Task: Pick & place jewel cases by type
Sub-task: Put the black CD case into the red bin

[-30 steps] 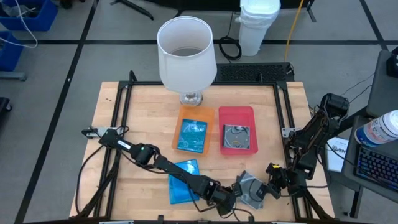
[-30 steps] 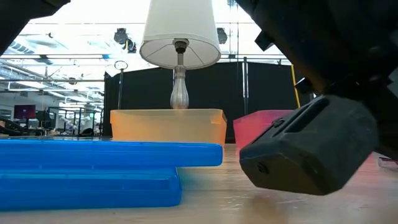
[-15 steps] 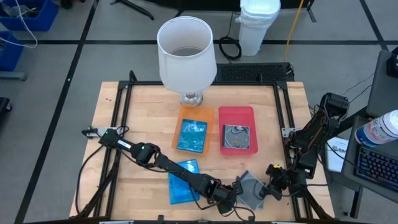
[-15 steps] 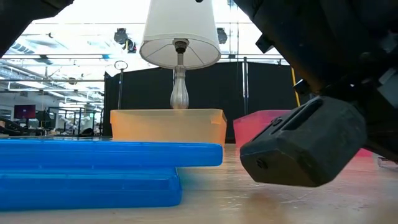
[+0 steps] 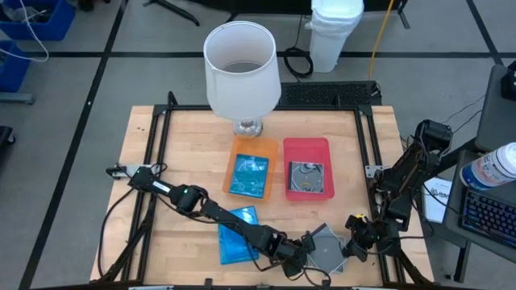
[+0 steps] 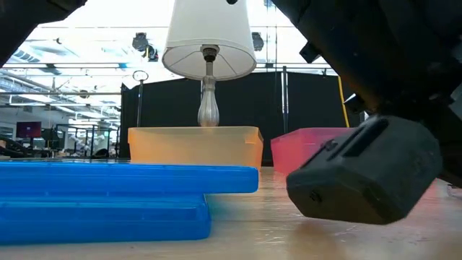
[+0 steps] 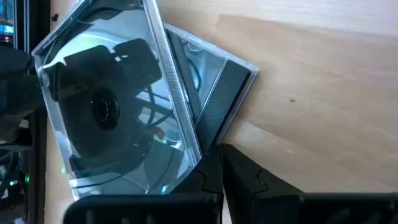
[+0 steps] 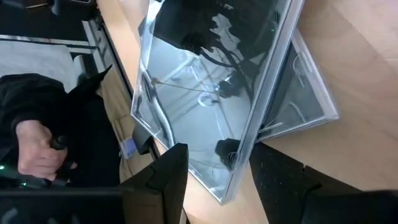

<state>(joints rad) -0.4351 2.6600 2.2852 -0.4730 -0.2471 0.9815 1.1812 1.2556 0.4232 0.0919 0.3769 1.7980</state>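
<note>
High view shows both arms meeting at the front edge of the counter, where a stack of clear jewel cases lies between the left gripper and the right gripper. The right wrist view shows the right jaws set either side of the edge of the top clear case, not yet closed on it; that case is tilted, one side raised off the clear case beneath, likely so it can be peeled free alone. The left jaws are clenched, holding nothing, with their tip pressed at the stack's edge in the left wrist view, probably bracing the lower case so it does not slide. Sorting is already under way: the orange tray holds a blue case and the red tray a clear case with a silvery disc, which suggests the top clear case belongs in the red one. 2 blue cases lie stacked beside the left arm, not yet sorted.
</note>
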